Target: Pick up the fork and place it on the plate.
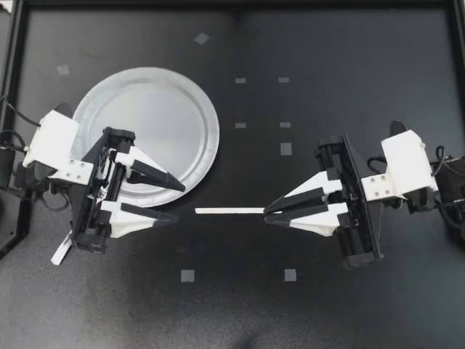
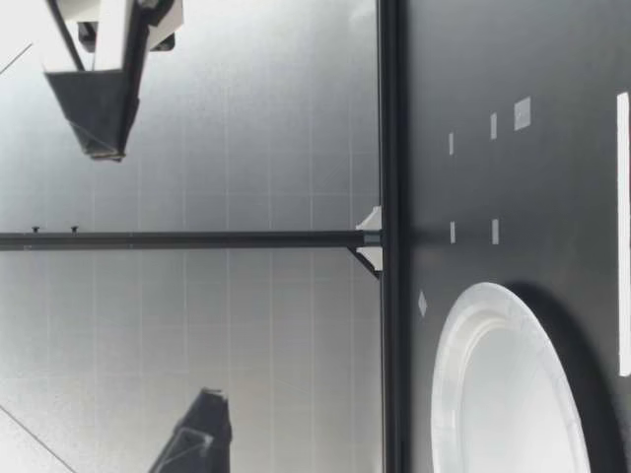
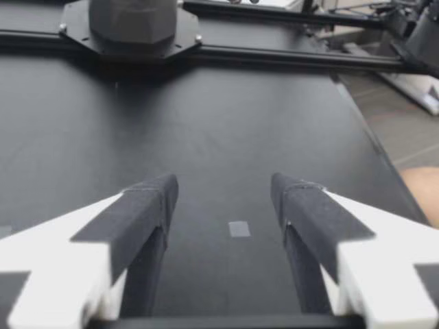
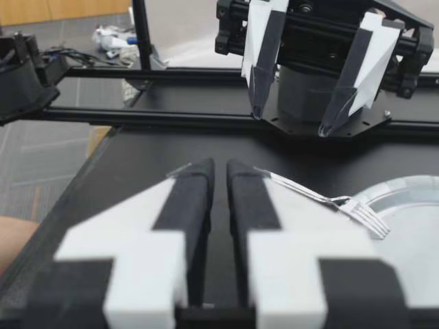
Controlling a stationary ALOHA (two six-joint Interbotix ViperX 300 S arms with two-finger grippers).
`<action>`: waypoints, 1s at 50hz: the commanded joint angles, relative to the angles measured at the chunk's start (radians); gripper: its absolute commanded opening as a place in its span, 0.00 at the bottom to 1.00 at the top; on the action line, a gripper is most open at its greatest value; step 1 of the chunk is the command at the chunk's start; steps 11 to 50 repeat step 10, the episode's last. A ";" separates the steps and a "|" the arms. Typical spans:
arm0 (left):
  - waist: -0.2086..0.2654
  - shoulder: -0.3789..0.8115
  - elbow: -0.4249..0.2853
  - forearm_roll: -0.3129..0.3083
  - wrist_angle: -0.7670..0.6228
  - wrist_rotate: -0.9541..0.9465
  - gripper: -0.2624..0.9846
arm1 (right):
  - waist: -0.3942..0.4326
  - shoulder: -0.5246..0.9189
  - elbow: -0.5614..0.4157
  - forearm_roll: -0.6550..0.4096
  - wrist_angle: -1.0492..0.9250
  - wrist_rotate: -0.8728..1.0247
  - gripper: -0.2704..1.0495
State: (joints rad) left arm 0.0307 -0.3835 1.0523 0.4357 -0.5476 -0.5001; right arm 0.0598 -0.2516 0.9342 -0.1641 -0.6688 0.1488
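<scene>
Right gripper [image 1: 267,215]: fingers drawn together with only a thin slit between them, and nothing is held in the slit. A white strip lies flat on the table [image 1: 327,73], directly ahead of this gripper's tips and in line with them. Its near end is at or under the tips and its far end points away. Low view: right gripper [image 2: 99,148] hangs well above the table, while the white strip sits down on the surface, so the two are not in contact. Right wrist view: the handle disappears behind one fingertip and the fork [image 4: 322,199] runs back toward the camera, its tines at the rim of the plate [image 4: 411,199]. Left gripper [image 1: 179,202]: wide open and empty. One finger is over the plate [image 1: 145,109] edge, the other over bare table. The white strip's far end lies just ahead of its tips. Left wrist view: only table and a tape mark [image 3: 239,228] show between the spread fingers [image 3: 147,202].
</scene>
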 commanded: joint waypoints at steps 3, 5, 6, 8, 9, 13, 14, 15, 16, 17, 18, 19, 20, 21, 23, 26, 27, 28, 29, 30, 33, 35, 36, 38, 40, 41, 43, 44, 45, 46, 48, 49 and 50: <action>0.005 -0.011 -0.023 -0.003 -0.017 0.003 0.59 | 0.003 -0.018 -0.006 0.002 -0.009 -0.009 0.39; 0.005 -0.009 -0.023 -0.003 -0.018 0.003 0.57 | 0.003 -0.018 -0.006 0.002 -0.008 -0.009 0.39; 0.005 -0.009 -0.023 -0.003 -0.018 0.003 0.56 | 0.003 -0.018 -0.006 0.002 -0.008 -0.009 0.39; 0.005 -0.009 -0.023 -0.003 -0.020 0.003 0.53 | 0.005 -0.018 -0.006 0.002 -0.008 -0.009 0.39; 0.005 -0.009 -0.023 -0.002 -0.021 0.003 0.52 | 0.003 -0.017 -0.006 0.002 -0.008 -0.009 0.39; 0.005 -0.009 -0.023 -0.002 -0.023 0.003 0.51 | 0.003 -0.017 -0.006 0.002 -0.008 -0.009 0.39; 0.005 -0.009 -0.023 -0.002 -0.023 0.003 0.51 | 0.003 -0.017 -0.006 0.002 -0.008 -0.009 0.39; 0.005 -0.009 -0.023 -0.002 -0.023 0.003 0.51 | 0.003 -0.017 -0.006 0.002 -0.008 -0.009 0.39; 0.005 -0.009 -0.023 -0.002 -0.023 0.003 0.51 | 0.003 -0.017 -0.006 0.002 -0.008 -0.009 0.39; 0.005 -0.009 -0.023 -0.002 -0.023 0.003 0.51 | 0.003 -0.017 -0.006 0.002 -0.008 -0.009 0.39; 0.005 -0.009 -0.023 -0.002 -0.023 0.003 0.51 | 0.003 -0.017 -0.006 0.002 -0.008 -0.009 0.39; 0.005 -0.009 -0.023 -0.002 -0.023 0.003 0.51 | 0.003 -0.017 -0.006 0.002 -0.008 -0.009 0.39; 0.005 -0.009 -0.023 -0.002 -0.023 0.003 0.51 | 0.003 -0.017 -0.006 0.002 -0.008 -0.009 0.39; 0.005 -0.009 -0.023 -0.002 -0.023 0.003 0.51 | 0.003 -0.017 -0.006 0.002 -0.008 -0.009 0.39; 0.005 -0.009 -0.023 -0.002 -0.023 0.003 0.51 | 0.003 -0.017 -0.006 0.002 -0.008 -0.009 0.39; 0.005 -0.009 -0.023 -0.002 -0.023 0.003 0.51 | 0.003 -0.017 -0.006 0.002 -0.008 -0.009 0.39; 0.005 -0.009 -0.023 -0.002 -0.023 0.003 0.51 | 0.003 -0.017 -0.006 0.002 -0.008 -0.009 0.39; 0.005 -0.009 -0.023 -0.002 -0.023 0.003 0.51 | 0.003 -0.017 -0.006 0.002 -0.008 -0.009 0.39; 0.005 -0.009 -0.023 -0.002 -0.023 0.003 0.51 | 0.003 -0.017 -0.006 0.002 -0.008 -0.009 0.39; 0.005 -0.009 -0.023 -0.002 -0.023 0.003 0.51 | 0.003 -0.017 -0.006 0.002 -0.008 -0.009 0.39; 0.005 -0.009 -0.023 -0.002 -0.023 0.003 0.51 | 0.003 -0.017 -0.006 0.002 -0.008 -0.009 0.39; 0.005 -0.009 -0.023 -0.002 -0.023 0.003 0.51 | 0.003 -0.017 -0.006 0.002 -0.008 -0.009 0.39; 0.005 -0.009 -0.023 -0.002 -0.023 0.003 0.51 | 0.003 -0.017 -0.006 0.002 -0.008 -0.009 0.39; 0.005 -0.009 -0.023 -0.002 -0.023 0.003 0.51 | 0.003 -0.017 -0.006 0.002 -0.008 -0.009 0.39; 0.005 -0.009 -0.023 -0.002 -0.023 0.003 0.51 | 0.003 -0.017 -0.006 0.002 -0.008 -0.009 0.39; 0.005 -0.009 -0.023 -0.002 -0.023 0.003 0.51 | 0.003 -0.017 -0.006 0.002 -0.008 -0.009 0.39; 0.005 -0.009 -0.023 -0.002 -0.023 0.003 0.51 | 0.003 -0.017 -0.006 0.002 -0.008 -0.009 0.39; 0.005 -0.009 -0.023 -0.002 -0.023 0.003 0.51 | 0.003 -0.017 -0.006 0.002 -0.008 -0.009 0.39; 0.005 -0.009 -0.023 -0.002 -0.023 0.003 0.51 | 0.003 -0.017 -0.006 0.002 -0.008 -0.009 0.39; 0.005 -0.009 -0.023 -0.002 -0.023 0.003 0.51 | 0.003 -0.017 -0.006 0.002 -0.008 -0.009 0.39; 0.005 -0.009 -0.023 -0.002 -0.023 0.003 0.51 | 0.003 -0.017 -0.006 0.002 -0.008 -0.009 0.39; 0.005 -0.009 -0.023 -0.002 -0.023 0.003 0.51 | 0.003 -0.017 -0.006 0.002 -0.008 -0.009 0.39; 0.005 -0.009 -0.023 -0.002 -0.023 0.003 0.51 | 0.003 -0.017 -0.006 0.002 -0.008 -0.009 0.39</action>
